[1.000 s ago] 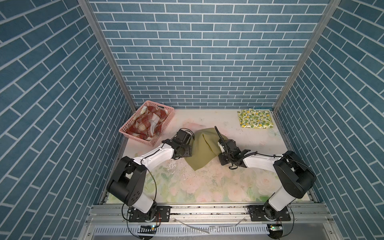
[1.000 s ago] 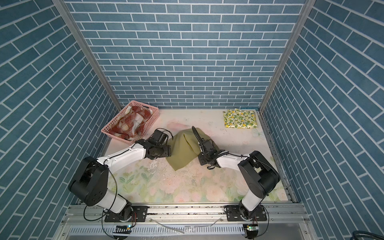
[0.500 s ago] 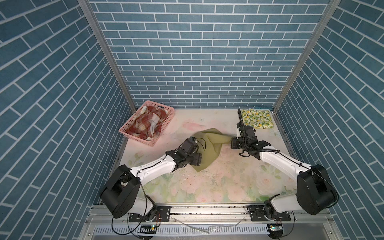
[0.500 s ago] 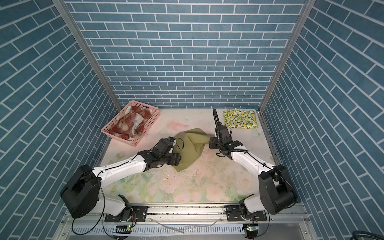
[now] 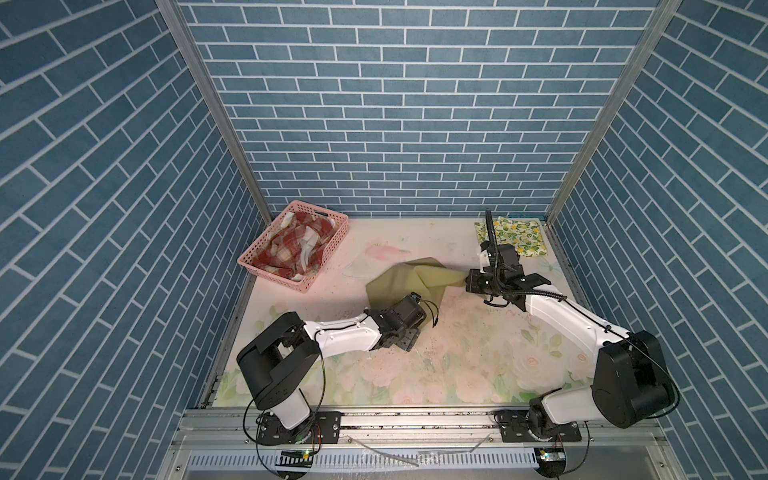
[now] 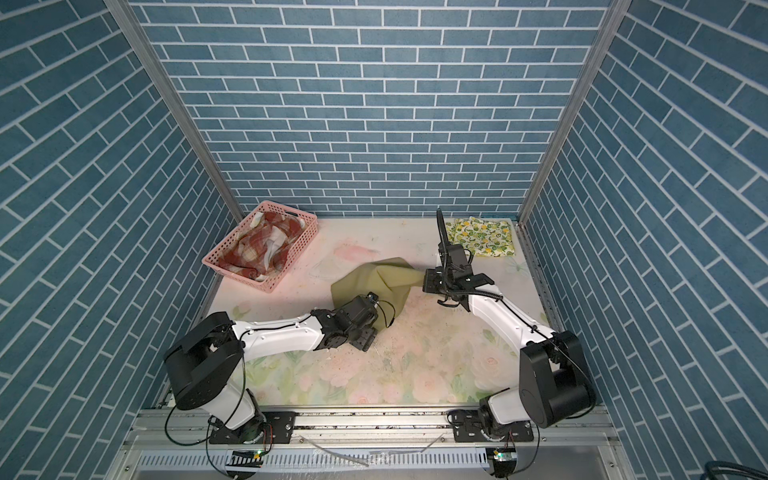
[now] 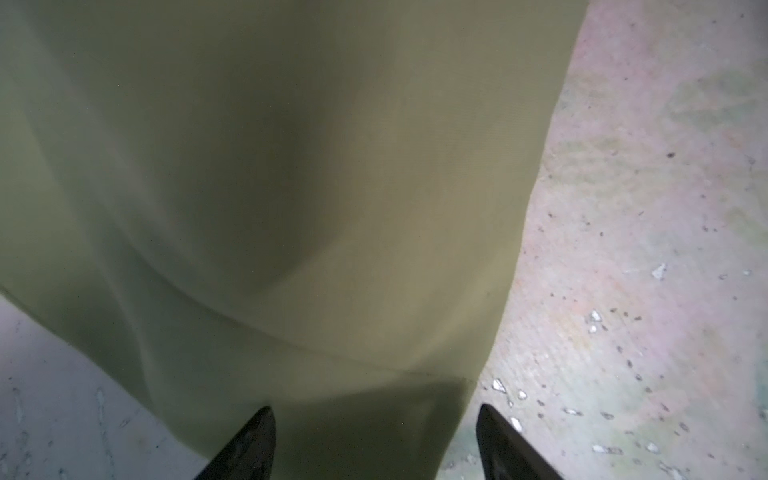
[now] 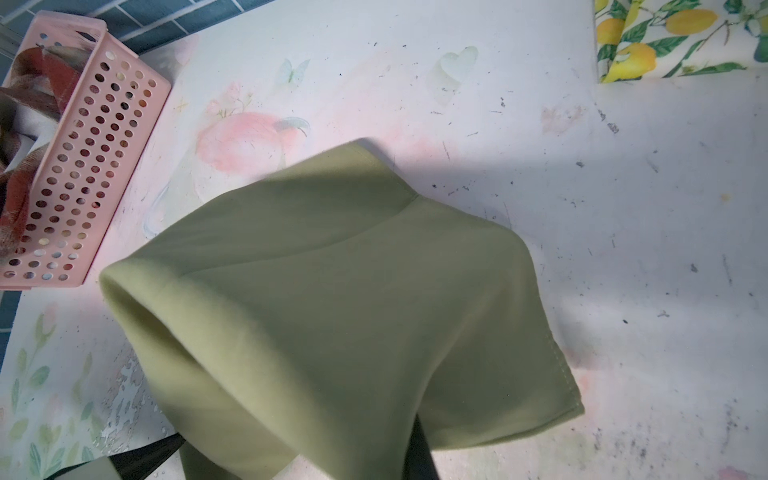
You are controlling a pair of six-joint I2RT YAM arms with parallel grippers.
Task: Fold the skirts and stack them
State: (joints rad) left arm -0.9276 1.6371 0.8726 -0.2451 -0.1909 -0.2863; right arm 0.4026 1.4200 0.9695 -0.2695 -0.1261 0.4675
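The right gripper [image 5: 465, 283] has pulled one end of the green skirt [image 5: 395, 282] away from the middle of the table [image 5: 478, 345], out toward 2 o'clock. It is now near the lemon skirt [image 5: 519, 241]. The right arm [image 5: 565, 316] was bent up close to itself. Now it is stretched out long. The green skirt was a little heap with a peak. Now it is pulled into a long point toward 3 o'clock. The left gripper [image 7: 376, 436] was at the skirt's 9 o'clock side. It has slid round to the skirt's 6 o'clock edge. The left arm [image 5: 345, 332] has swung round with it.
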